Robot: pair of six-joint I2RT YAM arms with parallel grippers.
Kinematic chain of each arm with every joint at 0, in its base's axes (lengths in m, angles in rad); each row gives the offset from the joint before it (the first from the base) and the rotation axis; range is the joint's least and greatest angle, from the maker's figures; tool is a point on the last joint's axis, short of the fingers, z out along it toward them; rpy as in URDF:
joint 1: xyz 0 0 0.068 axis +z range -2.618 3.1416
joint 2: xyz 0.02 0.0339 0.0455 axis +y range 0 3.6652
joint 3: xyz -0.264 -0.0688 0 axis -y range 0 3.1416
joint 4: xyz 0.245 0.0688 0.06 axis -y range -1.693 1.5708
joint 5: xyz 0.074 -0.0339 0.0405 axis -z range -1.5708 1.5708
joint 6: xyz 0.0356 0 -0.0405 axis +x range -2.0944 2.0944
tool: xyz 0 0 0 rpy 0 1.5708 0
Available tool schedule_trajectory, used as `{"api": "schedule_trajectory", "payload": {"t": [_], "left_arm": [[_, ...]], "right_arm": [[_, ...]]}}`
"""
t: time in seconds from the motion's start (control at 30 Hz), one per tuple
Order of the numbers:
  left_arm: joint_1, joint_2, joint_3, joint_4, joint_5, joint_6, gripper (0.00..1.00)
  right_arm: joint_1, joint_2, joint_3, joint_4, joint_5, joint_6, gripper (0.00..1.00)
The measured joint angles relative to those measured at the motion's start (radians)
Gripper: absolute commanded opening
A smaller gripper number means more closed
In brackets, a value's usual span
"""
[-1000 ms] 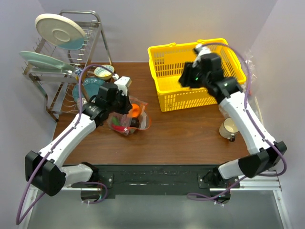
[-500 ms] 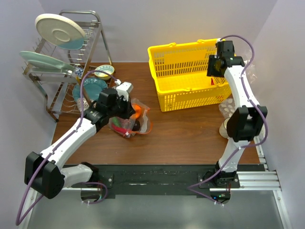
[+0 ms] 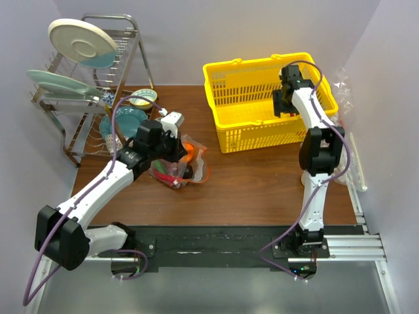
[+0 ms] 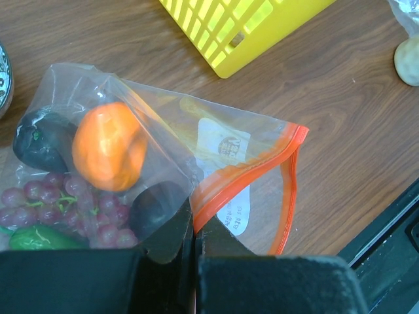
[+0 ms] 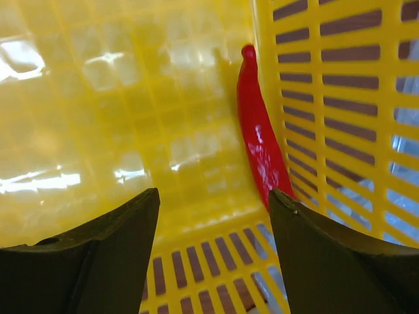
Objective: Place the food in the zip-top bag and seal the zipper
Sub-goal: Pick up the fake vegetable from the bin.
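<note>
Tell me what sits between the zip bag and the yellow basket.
Nothing but bare wooden table lies between the bag and the basket. The left wrist view shows it best, and the top view shows it too.

We see bright, even light from above in the top view, and the shadows on the brown table (image 3: pixel 249 190) are soft. In the right wrist view, white glare lies on the floor of the yellow basket (image 5: pixel 98 131), and the right gripper's fingers (image 5: pixel 98 261) look soft. In the left wrist view the zip-top bag (image 4: pixel 170 124) shines slightly, and the left gripper's fingers (image 4: pixel 275 288) are dark and out of focus.
</note>
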Motion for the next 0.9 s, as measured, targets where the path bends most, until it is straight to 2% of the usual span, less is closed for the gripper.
{"api": "schedule_trajectory", "payload": {"t": [0.17, 0.27, 0.53, 0.7, 0.8, 0.87, 0.9], "left_arm": [[0.0, 0.0, 0.0, 0.003, 0.002, 0.0, 0.0], [0.0, 0.0, 0.0, 0.004, 0.002, 0.0, 0.0], [0.0, 0.0, 0.0, 0.005, 0.003, 0.0, 0.0], [0.0, 0.0, 0.0, 0.005, 0.003, 0.0, 0.0], [0.0, 0.0, 0.0, 0.005, 0.003, 0.001, 0.0], [0.0, 0.0, 0.0, 0.006, 0.003, 0.001, 0.0], [0.0, 0.0, 0.0, 0.006, 0.003, 0.001, 0.0]], "right_arm": [[-0.002, 0.154, 0.15, -0.01, 0.055, -0.014, 0.75], [-0.003, 0.19, 0.15, -0.006, 0.095, -0.021, 0.81], [-0.011, 0.203, 0.13, 0.013, 0.156, -0.023, 0.83], [-0.017, 0.285, 0.211, -0.005, 0.14, 0.003, 0.82], [-0.021, 0.327, 0.301, -0.029, 0.09, 0.035, 0.78], [-0.027, 0.34, 0.317, -0.037, 0.052, 0.057, 0.68], [-0.03, 0.339, 0.317, -0.042, 0.028, 0.067, 0.57]]}}
